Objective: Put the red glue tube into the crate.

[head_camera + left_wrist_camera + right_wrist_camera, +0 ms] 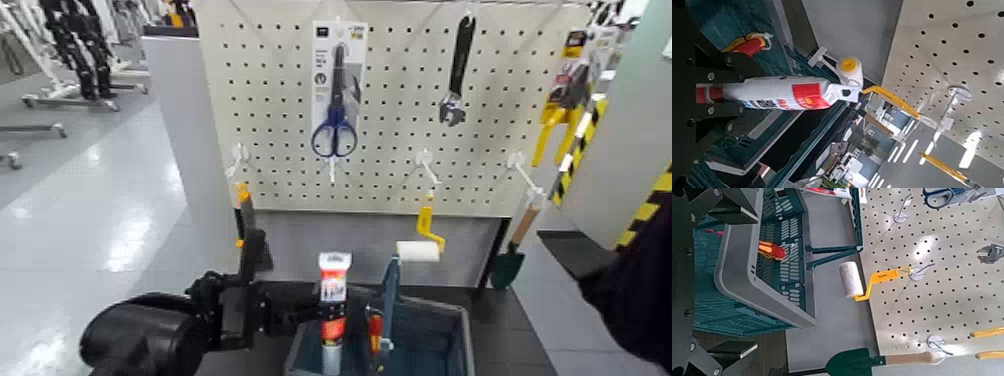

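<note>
STEP: carry-over, near release | ITEM: long flat red glue tube [333, 305], clamped upright in left claw [707, 94] | BELOW CLAW: dark blue-grey plastic crate [465, 330] | NEXT: lower, release | RIGHT CLAW: parked, unreadable

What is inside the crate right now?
Inside the crate: a red-handled tool. The red glue tube, held by the left gripper, hides part of the crate.

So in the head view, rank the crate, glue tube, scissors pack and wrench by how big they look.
1. crate, though partly cut off
2. scissors pack
3. red glue tube, nearer the camera, so unsure against the pack
4. wrench
</note>
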Controlling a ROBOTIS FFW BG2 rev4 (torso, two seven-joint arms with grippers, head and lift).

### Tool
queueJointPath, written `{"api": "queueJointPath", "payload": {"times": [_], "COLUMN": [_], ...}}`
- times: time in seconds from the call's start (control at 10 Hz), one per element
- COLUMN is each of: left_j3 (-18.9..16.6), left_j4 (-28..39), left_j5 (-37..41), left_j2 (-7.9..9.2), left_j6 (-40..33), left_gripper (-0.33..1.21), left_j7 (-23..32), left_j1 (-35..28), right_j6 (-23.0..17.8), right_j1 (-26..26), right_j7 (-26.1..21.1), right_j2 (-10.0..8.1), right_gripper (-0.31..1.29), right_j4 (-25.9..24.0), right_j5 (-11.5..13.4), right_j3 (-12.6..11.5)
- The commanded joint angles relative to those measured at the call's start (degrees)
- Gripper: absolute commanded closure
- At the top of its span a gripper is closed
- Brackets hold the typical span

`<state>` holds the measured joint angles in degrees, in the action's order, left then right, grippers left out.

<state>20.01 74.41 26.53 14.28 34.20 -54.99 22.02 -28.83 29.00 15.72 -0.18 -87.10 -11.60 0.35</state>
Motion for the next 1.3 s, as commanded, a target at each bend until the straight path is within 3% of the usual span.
{"api": "queueJointPath", "payload": {"times": [0.1, 0.7, 1.0, 1.2, 1.3], "left_j3": [-0.4, -1.5, -7.5, -11.7, -13.2], "left_j4": [0.0, 1.9, 15.2, 25.8, 28.9], "left_j5": [-0.3, -2.0, -12.4, -20.8, -21.1], "left_j2": [-0.05, -0.13, -1.54, -2.33, -2.33], "left_j6": [0.8, -1.2, -2.4, -4.9, -7.8], "left_gripper": [0.03, 0.01, 0.01, 0.01, 0.01], "left_j7": [0.1, 1.1, 6.6, 12.9, 18.3], "left_j1": [-0.1, -0.7, -7.5, -15.5, -20.4], "right_j6": [-0.1, -0.3, -0.7, -0.8, -0.8], "right_j1": [0.0, 0.1, 0.3, 0.4, 0.5], "right_j7": [0.0, -0.1, -0.1, -0.1, -0.1], "right_j2": [7.21, 7.29, 7.29, 7.38, 7.29], "right_gripper": [0.17, 0.17, 0.17, 0.17, 0.17], "right_j4": [0.0, -0.1, -0.2, -0.4, -0.4], "right_j5": [0.0, 0.0, 0.0, 0.0, 0.0], "right_j3": [0.0, 0.0, 0.0, 0.0, 0.0]}}
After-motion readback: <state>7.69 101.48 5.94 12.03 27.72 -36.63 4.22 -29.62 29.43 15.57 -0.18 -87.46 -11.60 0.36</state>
